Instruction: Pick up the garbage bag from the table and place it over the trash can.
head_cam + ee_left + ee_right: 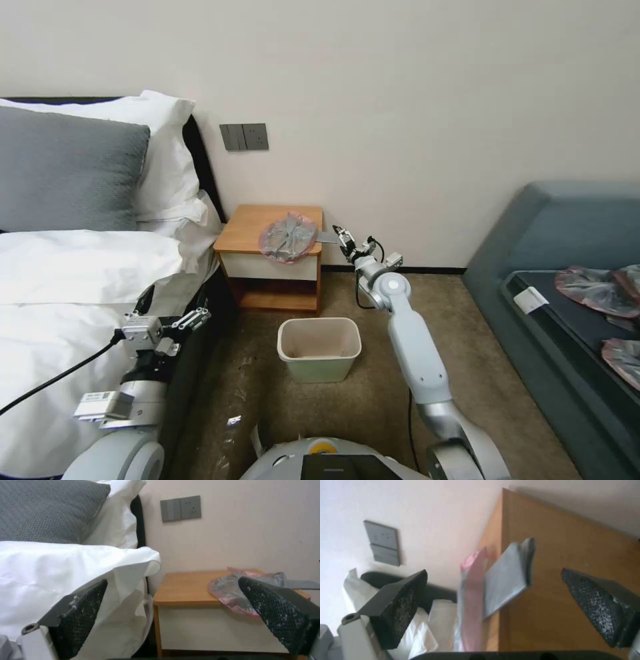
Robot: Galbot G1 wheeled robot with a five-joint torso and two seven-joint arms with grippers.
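Reaching with the right gripper point(341, 233), fingers spread wide and empty, beside the garbage bag point(288, 238) lying on the table point(247, 230). Best closing on the grey flap overhanging the edge. Left gripper point(200, 313) waiting open by the bed.

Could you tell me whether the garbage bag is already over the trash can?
No, the garbage bag lies on the table, while the trash can stands bare on the floor in front.
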